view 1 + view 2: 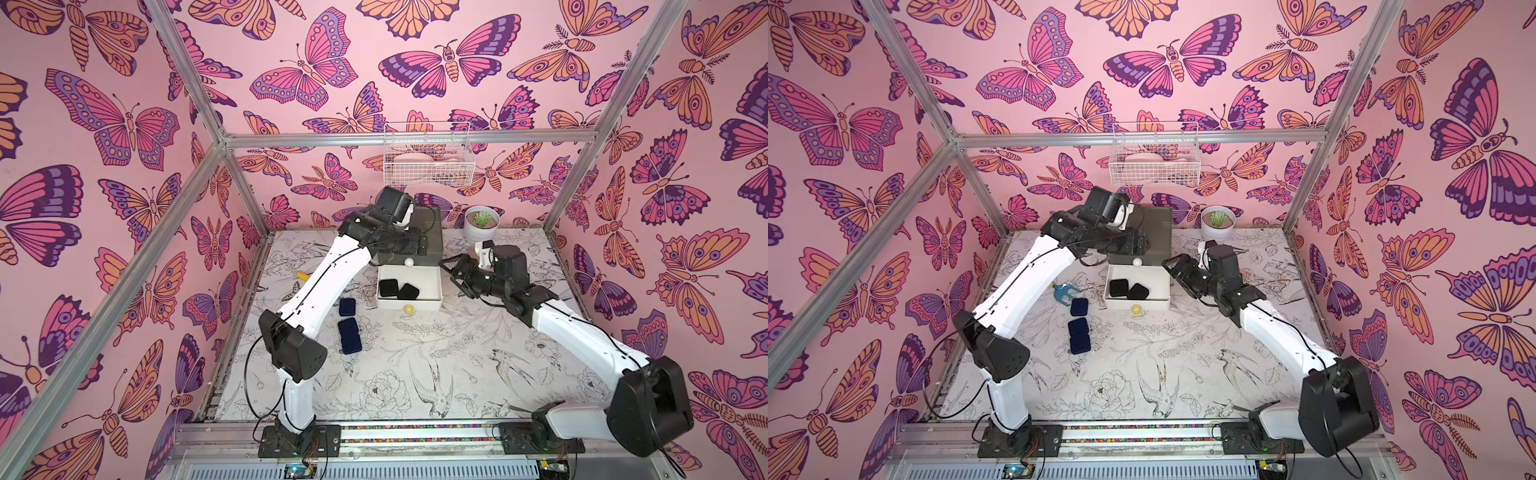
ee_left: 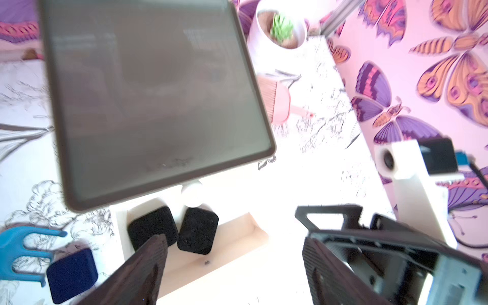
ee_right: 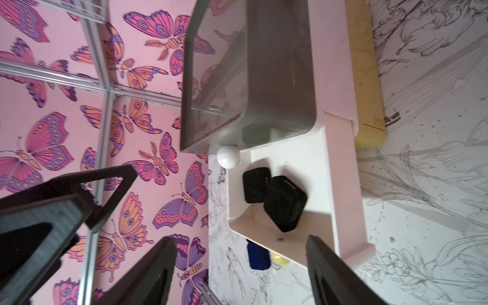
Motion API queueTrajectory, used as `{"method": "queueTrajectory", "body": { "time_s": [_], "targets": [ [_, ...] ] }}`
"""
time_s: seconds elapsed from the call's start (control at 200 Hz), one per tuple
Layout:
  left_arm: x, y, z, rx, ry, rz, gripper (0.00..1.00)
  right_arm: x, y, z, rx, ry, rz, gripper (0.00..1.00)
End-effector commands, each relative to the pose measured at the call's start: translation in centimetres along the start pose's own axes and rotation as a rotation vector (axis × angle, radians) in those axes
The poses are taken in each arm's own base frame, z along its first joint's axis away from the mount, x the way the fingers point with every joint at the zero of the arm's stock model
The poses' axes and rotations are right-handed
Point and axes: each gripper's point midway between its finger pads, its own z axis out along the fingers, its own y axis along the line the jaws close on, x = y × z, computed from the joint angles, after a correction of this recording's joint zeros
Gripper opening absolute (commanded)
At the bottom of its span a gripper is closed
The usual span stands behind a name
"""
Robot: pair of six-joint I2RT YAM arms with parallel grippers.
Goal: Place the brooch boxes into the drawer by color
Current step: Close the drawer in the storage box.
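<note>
Presently the left gripper [image 2: 235,245] is held spread wide and empty above the pulled-out white drawer [image 1: 409,303]; the right gripper [image 3: 240,245], also wide and empty, is held near its side wall; two black brooch boxes [image 1: 388,287] are seen inside, just ahead of the left fingers [image 2: 148,264]; navy boxes [image 1: 348,336] are laid on the bird-printed table [image 1: 415,374], off to their side; the room is closed by butterfly walls [image 1: 124,124].

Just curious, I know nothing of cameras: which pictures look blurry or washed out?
Left wrist view: smeared, the white pulled-out drawer bleached by glare. Right wrist view: sharper, a black velvety square box crisp. Both top views: evenly lit.
</note>
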Motion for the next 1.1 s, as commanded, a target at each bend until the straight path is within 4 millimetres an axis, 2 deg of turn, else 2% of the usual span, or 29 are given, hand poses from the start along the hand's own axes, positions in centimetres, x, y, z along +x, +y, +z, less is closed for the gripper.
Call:
{"method": "queueTrajectory", "body": {
  "time_s": [0.0, 0.055, 0.165, 0.255, 0.336, 0.426, 0.506, 0.516, 0.566, 0.786, 1.097],
  "targets": [
    [-0.7, 3.5, -1.3, -0.031, -0.046, -0.068, 0.87, 3.3, -0.6, -0.7, 0.034, 0.059, 0.082, 0.82],
    [-0.2, 5.8, -1.4, -0.048, -0.045, -0.114, 0.86, 4.9, -0.8, -0.8, 0.066, 0.091, 0.085, 0.82],
    [0.7, 10.2, -1.5, -0.074, -0.050, -0.213, 0.86, 7.4, -2.6, -0.2, 0.165, 0.168, 0.136, 0.79],
    [1.4, 12.7, -1.5, -0.097, -0.055, -0.255, 0.86, 7.9, -3.1, 0.8, 0.176, 0.203, 0.159, 0.71],
    [2.0, 14.1, -1.5, -0.113, -0.045, -0.269, 0.86, 8.9, -3.0, 2.3, 0.188, 0.267, 0.151, 0.67],
    [2.6, 14.7, -1.3, -0.122, -0.032, -0.277, 0.86, 10.1, -3.1, 4.4, 0.190, 0.362, 0.166, 0.56],
    [3.1, 15.1, -1.2, -0.127, -0.026, -0.286, 0.86, 10.4, -2.0, 5.9, 0.153, 0.398, 0.152, 0.45],
    [3.2, 15.1, -1.1, -0.127, -0.023, -0.287, 0.86, 10.8, -2.8, 6.5, 0.173, 0.411, 0.158, 0.44],
    [3.5, 15.3, -1.0, -0.127, -0.019, -0.292, 0.86, 11.0, -3.1, 7.3, 0.181, 0.428, 0.152, 0.39],
    [4.7, 16.2, -0.8, -0.148, -0.003, -0.298, 0.86, 10.4, -3.5, 8.4, 0.210, 0.424, 0.106, 0.36],
    [5.2, 16.7, -0.9, -0.156, 0.003, -0.298, 0.86, 8.2, -3.6, 9.6, 0.227, 0.348, 0.022, 0.26]
  ]
}}
